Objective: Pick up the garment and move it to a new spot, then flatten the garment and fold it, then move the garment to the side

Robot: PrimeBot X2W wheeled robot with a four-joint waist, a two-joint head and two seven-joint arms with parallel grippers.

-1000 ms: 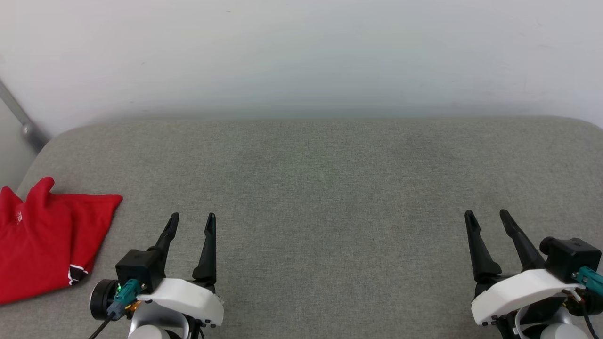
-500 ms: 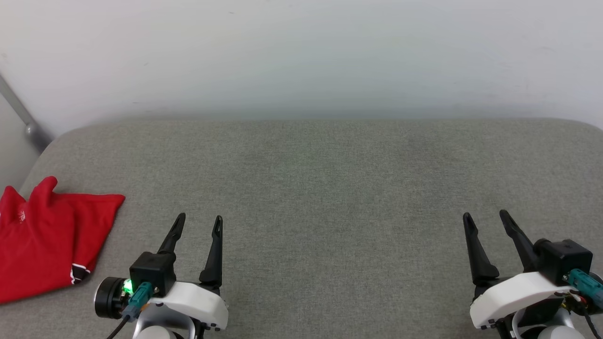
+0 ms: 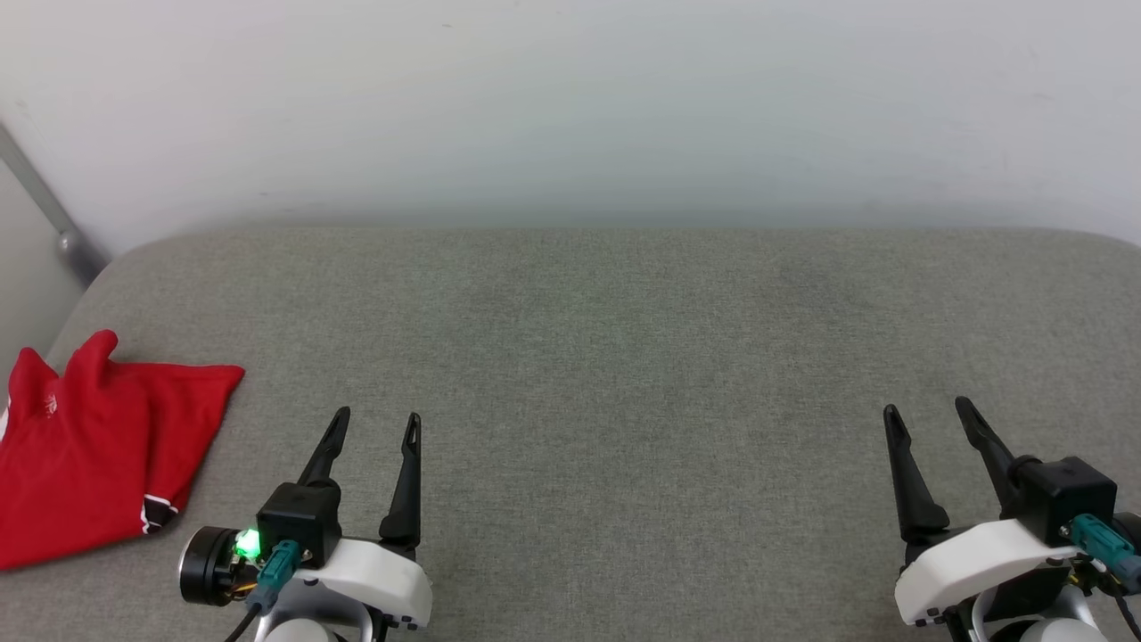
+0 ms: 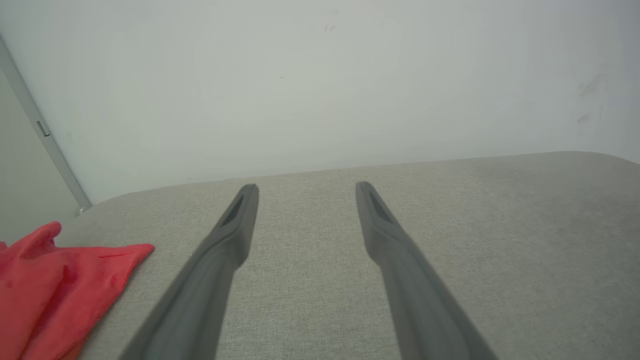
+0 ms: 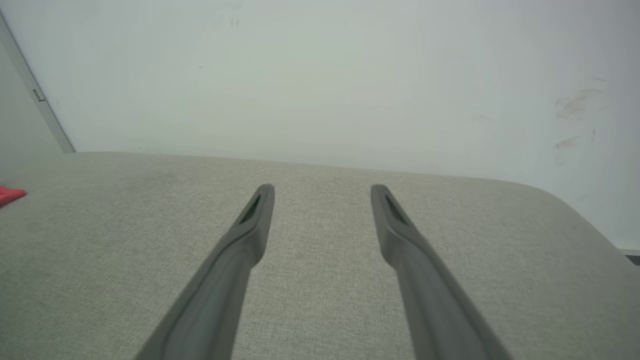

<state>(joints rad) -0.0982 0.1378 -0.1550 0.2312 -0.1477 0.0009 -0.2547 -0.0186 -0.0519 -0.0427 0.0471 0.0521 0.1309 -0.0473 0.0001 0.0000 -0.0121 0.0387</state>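
The garment [image 3: 94, 455], red and folded, lies at the far left of the grey padded surface [image 3: 606, 357], partly cut by the head view's left edge; a bit of striped sleeve trim shows at its lower right. Its corner appears in the left wrist view [image 4: 55, 280] and a sliver in the right wrist view [image 5: 10, 194]. My left gripper [image 3: 376, 419] stands open at the lower left, to the right of the garment and apart from it, nothing between its fingers [image 4: 305, 187]. My right gripper [image 3: 927, 412] stands open at the lower right, also empty [image 5: 322, 189].
A pale wall [image 3: 570, 107] rises behind the grey surface. A grey metal rail [image 3: 49, 218] runs down the wall at the far left. The surface's rounded right corner [image 5: 575, 205] shows in the right wrist view.
The head view has shifted a little, so the garment sits slightly higher and further right. Both grippers have stayed about where they were. Both stay open.
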